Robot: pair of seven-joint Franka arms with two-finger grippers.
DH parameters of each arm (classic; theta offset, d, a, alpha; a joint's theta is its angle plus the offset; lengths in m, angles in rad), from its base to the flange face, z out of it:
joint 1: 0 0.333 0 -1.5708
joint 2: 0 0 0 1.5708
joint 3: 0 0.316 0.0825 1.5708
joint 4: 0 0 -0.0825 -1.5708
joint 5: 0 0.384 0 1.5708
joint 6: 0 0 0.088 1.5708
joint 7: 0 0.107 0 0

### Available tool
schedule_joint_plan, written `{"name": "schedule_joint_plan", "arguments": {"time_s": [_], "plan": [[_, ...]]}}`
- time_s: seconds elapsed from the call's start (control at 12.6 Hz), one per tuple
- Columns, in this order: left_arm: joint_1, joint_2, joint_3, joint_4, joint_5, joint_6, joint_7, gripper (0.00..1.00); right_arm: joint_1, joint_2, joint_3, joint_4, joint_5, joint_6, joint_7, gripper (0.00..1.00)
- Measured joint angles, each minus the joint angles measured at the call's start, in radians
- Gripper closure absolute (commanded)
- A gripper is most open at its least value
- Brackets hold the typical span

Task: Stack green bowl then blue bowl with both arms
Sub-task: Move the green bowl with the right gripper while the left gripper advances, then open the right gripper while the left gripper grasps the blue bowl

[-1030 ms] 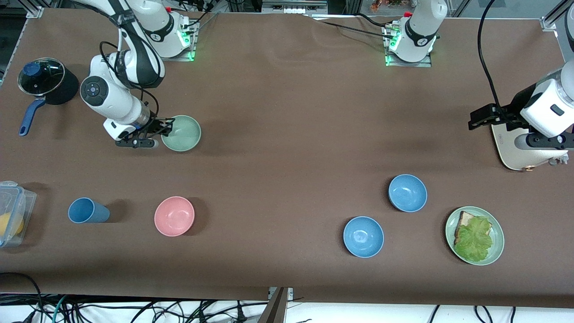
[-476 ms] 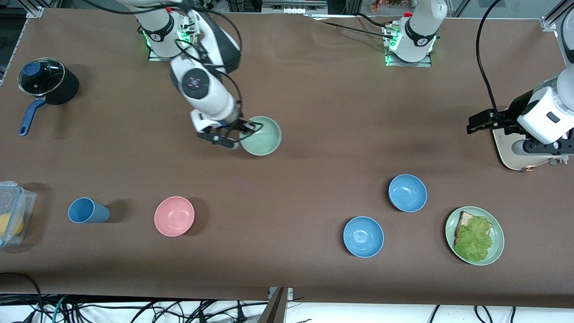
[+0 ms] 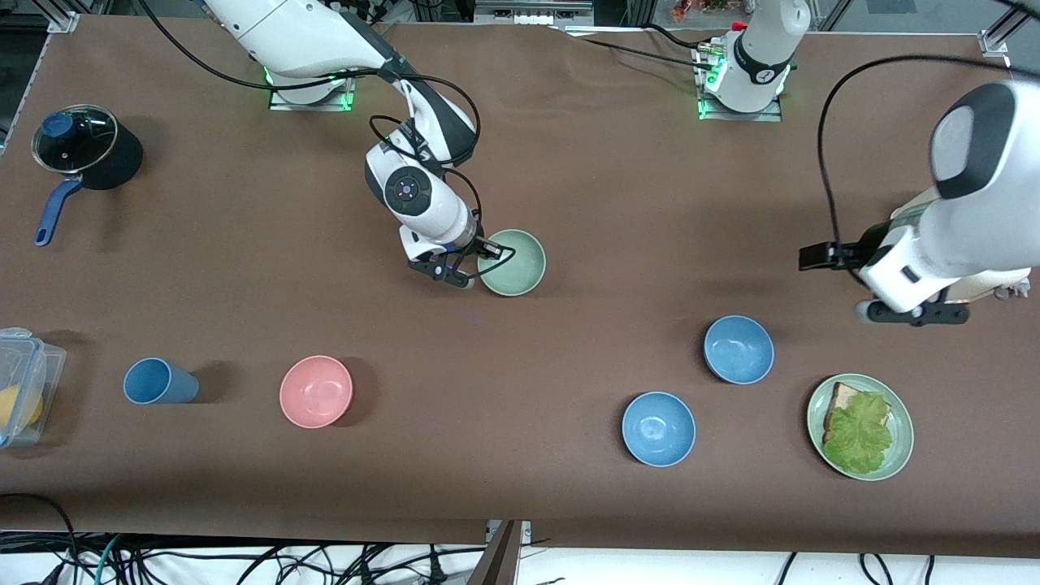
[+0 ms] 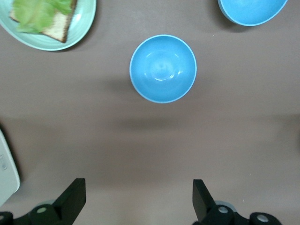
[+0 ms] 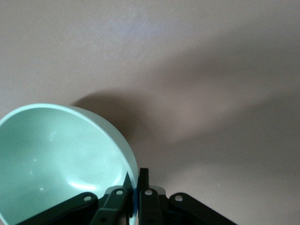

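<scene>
The green bowl [image 3: 512, 262] we see pinched at its rim by the right gripper [image 3: 475, 262] over the brown bench [image 3: 569, 203]; the left gripper [image 4: 138, 199] hangs with fingers spread above bare table near a blue bowl [image 4: 162, 68].

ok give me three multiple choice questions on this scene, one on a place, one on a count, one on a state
1. What is the left claw over?
A. bare table beside the blue bowls
B. the pot
C. the pink bowl

2. How many blue bowls are on the table?
A. one
B. two
C. three

3. What is the right claw doing?
A. hanging open over the cup
B. shut on the green bowl's rim
C. shut on the plate

Answers:
1. A, the left wrist view shows bare table under the open claw, with a blue bowl just ahead.
2. B, one blue bowl and a second blue bowl lie toward the left arm's end.
3. B, the right wrist view shows the fingers pinching the green bowl at its rim.
</scene>
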Motion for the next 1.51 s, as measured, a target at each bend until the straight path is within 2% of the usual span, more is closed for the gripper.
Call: {"name": "schedule_joint_plan", "arguments": {"time_s": [0.32,0.55,0.79,0.95,1.11,1.19,1.27,1.43,1.51], "plan": [[0.000,0.094,0.001,-0.085,0.000,0.255,0.000,0.00,0.008,-0.016,-0.013,0.035,-0.001,-0.001,0.000,0.01],[0.000,0.167,0.001,-0.112,0.000,0.365,0.001,0.01,0.003,-0.128,-0.102,0.068,-0.003,-0.071,-0.005,0.01],[0.000,0.209,0.003,-0.176,0.000,0.541,0.040,0.01,-0.008,-0.282,-0.229,0.102,-0.003,-0.270,-0.090,0.01],[0.003,0.229,0.008,-0.217,0.000,0.633,0.071,0.05,-0.009,-0.329,-0.309,0.174,-0.005,-0.472,-0.200,0.01],[0.008,0.254,0.012,-0.231,0.000,0.691,0.108,0.13,-0.009,-0.342,-0.427,0.286,-0.006,-0.709,-0.390,0.01],[0.010,0.266,0.014,-0.233,0.000,0.708,0.121,0.20,-0.011,-0.342,-0.500,0.336,-0.006,-0.801,-0.520,0.01],[0.011,0.276,0.015,-0.237,0.000,0.726,0.129,0.33,-0.014,-0.343,-0.570,0.375,-0.005,-0.875,-0.649,0.01],[0.012,0.290,0.015,-0.253,0.000,0.768,0.135,0.73,-0.019,-0.344,-0.690,0.438,-0.004,-0.979,-0.863,0.01],[0.011,0.295,0.015,-0.261,0.000,0.780,0.135,0.89,-0.023,-0.350,-0.728,0.468,-0.004,-1.002,-0.939,0.01]]}}
